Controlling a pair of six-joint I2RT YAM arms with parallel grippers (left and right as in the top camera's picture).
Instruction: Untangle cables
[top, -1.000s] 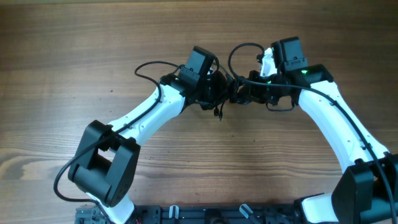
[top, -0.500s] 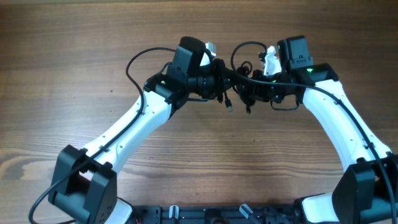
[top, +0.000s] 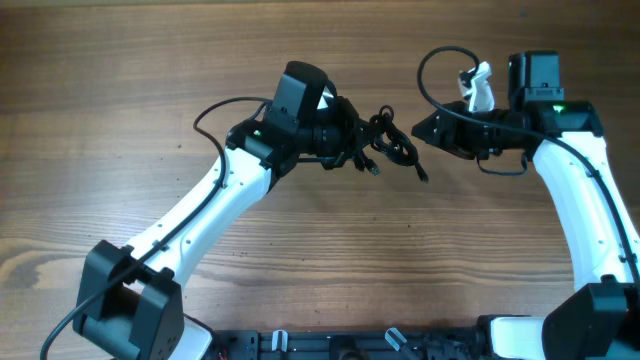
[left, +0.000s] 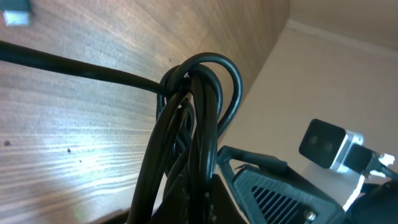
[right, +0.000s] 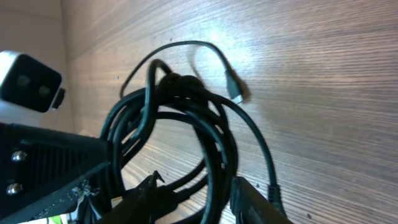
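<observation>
Near the middle of the worktop (top: 150, 80), toward its far side, the cables (top: 388, 143) hang as one small black bundle at the tip of the left hand (top: 358, 140). That hand is clenched on them. In its wrist view the cords (left: 199, 124) rise from the bottom edge as a tight sheaf, bend over in a rounded loop at the top, and one strand (left: 74, 65) runs off to the left across the wood.

The right hand (top: 420, 128) sits just beside the bundle on the other side, pointing at it. Its wrist view shows its two fingers (right: 149, 190) parted at the bottom edge. The coil (right: 180, 106) stands close in front of them, and no strands pass through the gap, so this hand is released. Whether the coil touches either finger cannot be told.

From the bundle, one loose end droops toward the near side and ends in a metal-tipped plug (top: 375, 170); in the right wrist view that plug (right: 236, 92) lies against the wood grain beyond the coil. A second loose end (top: 422, 176) trails out below the right hand. The bundle itself is held clear of the worktop.

A thicker wire (top: 432, 75) loops above the right arm, apart from the cables.
</observation>
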